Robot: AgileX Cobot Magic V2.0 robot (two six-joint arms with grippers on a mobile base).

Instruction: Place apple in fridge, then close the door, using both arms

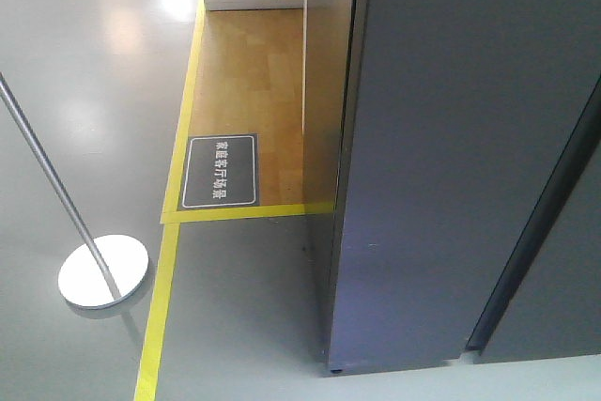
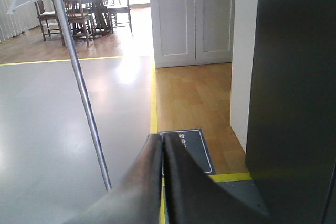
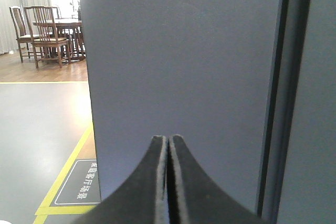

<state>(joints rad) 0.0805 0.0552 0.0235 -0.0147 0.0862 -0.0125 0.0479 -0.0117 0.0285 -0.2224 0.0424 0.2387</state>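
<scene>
Right gripper (image 3: 168, 139) at 6 o'clock, fingers pressed together, nothing held; left gripper (image 2: 161, 139) likewise closed and empty. Beyond, the fridge (image 1: 441, 138) door (image 3: 178, 51) looks shut, dark face filling 12 to 3 o'clock. Apple not visible (can't say where). Risk: a blind reach could clip the silver pole (image 1: 56, 190) at 9 o'clock.

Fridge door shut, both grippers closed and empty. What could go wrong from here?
1. No apple shows in any view, so it may never have gone inside; the closed dark slate-grey fridge door hides the inside.
2. The left gripper sits near the slanted silver pole on its round base; a swing left could knock it.
3. The right gripper points at the door face; pushing forward could scrape it.
</scene>
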